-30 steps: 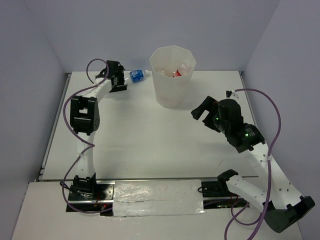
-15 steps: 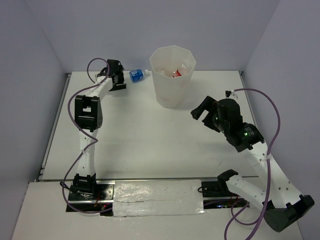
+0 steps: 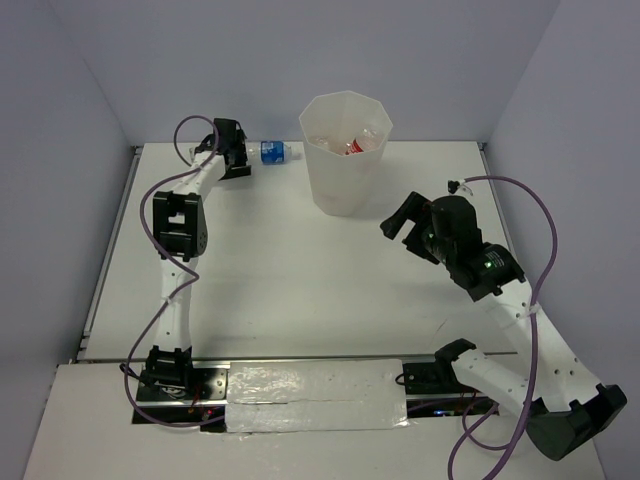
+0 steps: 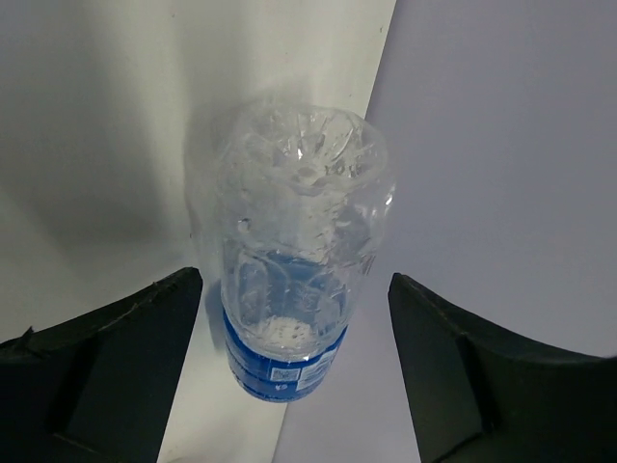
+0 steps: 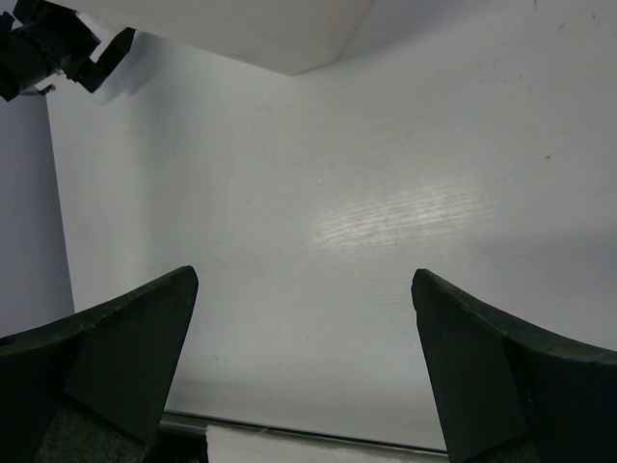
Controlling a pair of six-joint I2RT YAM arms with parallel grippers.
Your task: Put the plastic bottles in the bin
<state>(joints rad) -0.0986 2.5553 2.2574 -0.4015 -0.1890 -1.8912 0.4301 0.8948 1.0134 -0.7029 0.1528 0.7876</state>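
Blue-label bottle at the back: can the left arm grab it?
Probably yes. The left gripper is open, the blue-label bottle lies lined up between its fingers with gaps on both sides, and nothing blocks it.

Blue-label bottle [image 4: 299,222] between left pincer [image 4: 294,285] jaws, side gaps free; rear wall [image 4: 501,145] just beside.

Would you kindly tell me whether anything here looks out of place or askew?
One clear plastic bottle with a blue label lies on its side left of the tall white translucent bin, outside it, between the fingers of the open left gripper.

1 overhead view, 2 wrist close-ups
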